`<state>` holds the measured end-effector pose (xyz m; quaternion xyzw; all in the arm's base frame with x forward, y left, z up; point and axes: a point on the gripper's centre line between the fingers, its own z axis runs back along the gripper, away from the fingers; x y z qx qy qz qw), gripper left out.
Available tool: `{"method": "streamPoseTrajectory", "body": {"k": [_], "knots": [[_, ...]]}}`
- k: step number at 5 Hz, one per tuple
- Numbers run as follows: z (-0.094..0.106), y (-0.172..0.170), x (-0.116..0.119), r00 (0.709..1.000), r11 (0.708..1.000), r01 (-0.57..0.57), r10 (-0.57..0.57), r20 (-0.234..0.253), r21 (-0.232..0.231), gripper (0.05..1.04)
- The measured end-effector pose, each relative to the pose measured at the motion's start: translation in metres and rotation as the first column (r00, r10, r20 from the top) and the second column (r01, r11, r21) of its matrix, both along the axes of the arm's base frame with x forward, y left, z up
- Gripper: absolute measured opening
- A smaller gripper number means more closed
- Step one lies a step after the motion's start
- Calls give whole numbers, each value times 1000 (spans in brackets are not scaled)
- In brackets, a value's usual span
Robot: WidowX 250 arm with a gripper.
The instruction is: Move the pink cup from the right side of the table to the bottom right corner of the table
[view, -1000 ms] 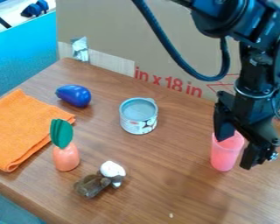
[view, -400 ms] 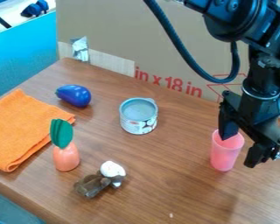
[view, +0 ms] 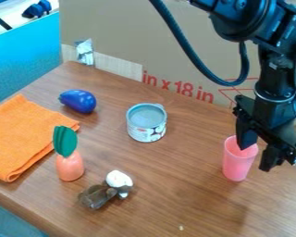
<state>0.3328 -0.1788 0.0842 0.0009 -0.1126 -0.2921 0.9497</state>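
The black arm (view: pixel 277 69) comes in at the top right edge, bends, and hangs down at a tilt over the right side of the desk (view: pixel 175 185), with its gripper (view: pixel 255 158) at the pink cup (view: pixel 238 163). The fingers are spread apart, one overlapping the cup's mouth, the other just beside its right side; whether they touch it cannot be told. The cup stands upright, smooth and slightly narrower at the base; its contents cannot be made out. Left of it stands a short, upright can (view: pixel 146 123) with a grey top and a printed label. Farther left are a blue eggplant-shaped toy (view: pixel 78 101), an orange carrot-shaped toy (view: pixel 70 166) with green leaves, a brown-and-white object (view: pixel 100 195) and a folded orange cloth (view: pixel 21 136).
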Motion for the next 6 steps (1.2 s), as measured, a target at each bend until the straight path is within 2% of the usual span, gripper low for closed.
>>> {"method": "streamPoseTrajectory", "body": {"k": [1, 2, 3, 4, 5, 6], "knots": [[-6, 4, -2, 1000, 1000, -15, 15, -15, -17, 367], [-11, 9, -5, 999, 999, -29, 28, -34, -16, 166], [-12, 9, -5, 999, 999, -27, 27, -37, -17, 82], [-12, 10, -9, 998, 1000, -30, 30, -46, 5, 80], [20, 13, -14, 999, 1000, -16, 15, 30, 25, 80], [50, 5, -45, 997, 993, -17, 8, 82, 113, 80]]}}
